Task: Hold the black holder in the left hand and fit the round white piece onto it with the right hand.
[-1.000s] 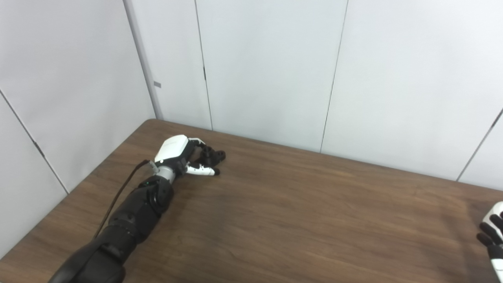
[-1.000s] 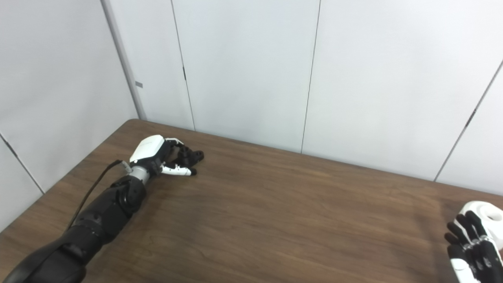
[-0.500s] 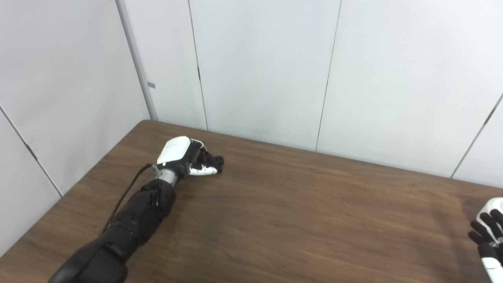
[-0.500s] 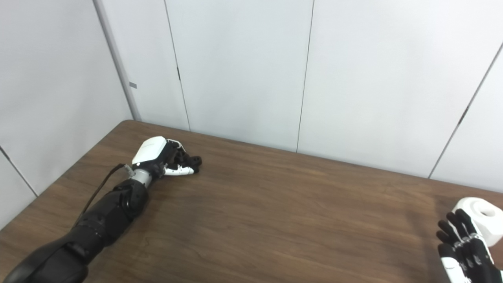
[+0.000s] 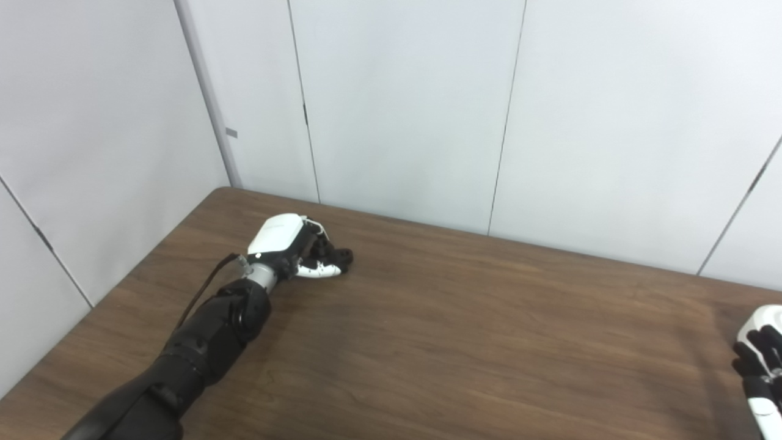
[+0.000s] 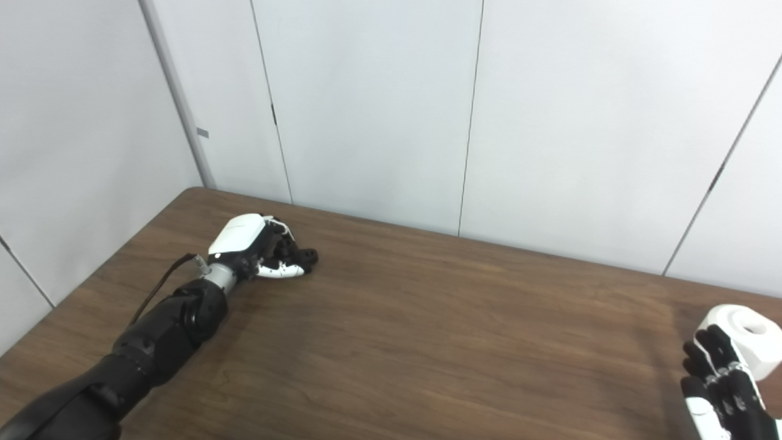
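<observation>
The black holder (image 5: 339, 256) lies on the brown table (image 5: 464, 342) near its far left corner. My left hand (image 5: 287, 241) is curled over it, fingers and thumb closed around it, and only the holder's right end sticks out. It still rests on the tabletop. The round white piece (image 6: 748, 333), a short cylinder with a hole in its top, stands at the table's right edge. My right hand (image 6: 724, 385) is just in front of it with its black fingers spread, touching or nearly touching its near side, and holds nothing.
White wall panels (image 5: 403, 110) run close behind the table's far edge and along its left side. A black cable (image 5: 204, 290) trails along my left forearm.
My left hand's fingers and thumb have closed in around the black holder. The camera has shifted slightly. The right hand stays spread beside the white piece.
</observation>
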You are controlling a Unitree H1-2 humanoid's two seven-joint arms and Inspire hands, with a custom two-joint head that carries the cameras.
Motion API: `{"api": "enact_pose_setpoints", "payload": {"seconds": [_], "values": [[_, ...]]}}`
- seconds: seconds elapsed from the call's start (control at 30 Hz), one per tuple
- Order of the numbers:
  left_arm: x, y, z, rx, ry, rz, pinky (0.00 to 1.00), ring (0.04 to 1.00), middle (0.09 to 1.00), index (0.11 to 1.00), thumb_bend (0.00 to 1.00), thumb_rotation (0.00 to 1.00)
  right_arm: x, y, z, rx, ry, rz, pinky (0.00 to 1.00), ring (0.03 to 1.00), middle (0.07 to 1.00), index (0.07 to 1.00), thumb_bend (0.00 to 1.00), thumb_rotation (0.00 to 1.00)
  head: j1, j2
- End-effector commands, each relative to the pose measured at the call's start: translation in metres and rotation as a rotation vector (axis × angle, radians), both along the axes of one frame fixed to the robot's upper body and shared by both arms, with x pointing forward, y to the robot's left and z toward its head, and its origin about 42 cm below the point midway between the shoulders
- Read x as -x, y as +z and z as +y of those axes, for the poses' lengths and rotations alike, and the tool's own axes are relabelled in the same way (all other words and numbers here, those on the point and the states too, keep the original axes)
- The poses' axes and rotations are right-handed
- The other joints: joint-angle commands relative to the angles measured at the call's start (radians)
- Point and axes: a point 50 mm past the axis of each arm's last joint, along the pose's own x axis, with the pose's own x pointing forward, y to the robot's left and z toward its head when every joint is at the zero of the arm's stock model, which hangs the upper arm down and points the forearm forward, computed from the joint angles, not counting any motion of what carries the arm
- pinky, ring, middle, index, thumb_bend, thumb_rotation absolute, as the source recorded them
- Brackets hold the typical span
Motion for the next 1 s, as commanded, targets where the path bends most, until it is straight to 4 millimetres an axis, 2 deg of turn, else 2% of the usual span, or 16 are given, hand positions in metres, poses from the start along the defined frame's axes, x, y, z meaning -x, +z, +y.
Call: {"api": "enact_pose_setpoints", "payload": {"seconds": [0.0,0.13,0.57,0.7,0.97], "values": [[0.001,0.0,-0.005,-0.042,-0.051,0.018,0.99,0.901,0.739,0.485,0.52,0.05,0.005,-0.011,0.003,-0.026,-0.014,0.019,0.9,0.885,0.91,0.912,0.44,0.54,0.0,0.0],[0.003,-0.002,-0.015,-0.027,-0.076,0.028,0.99,0.903,0.738,0.485,0.52,0.05,0.005,-0.013,0.002,-0.027,-0.014,0.018,0.89,0.873,0.902,0.91,0.44,0.54,0.0,-0.001],[0.011,-0.01,-0.027,-0.018,-0.115,0.099,0.98,0.895,0.751,0.485,0.52,0.05,0.005,-0.01,0.003,-0.03,-0.012,0.015,0.89,0.875,0.9,0.91,0.44,0.53,0.001,0.005],[0.013,-0.014,-0.025,-0.015,-0.106,0.086,0.99,0.884,0.754,0.486,0.52,0.05,0.005,-0.011,0.002,-0.022,-0.013,0.016,0.9,0.876,0.905,0.917,0.44,0.54,0.002,0.006],[0.01,-0.005,-0.012,-0.027,-0.035,0.08,0.95,0.89,0.788,0.494,0.52,0.06,0.005,-0.012,0.0,-0.03,-0.008,0.015,0.91,0.888,0.915,0.914,0.44,0.54,0.006,0.005]]}}
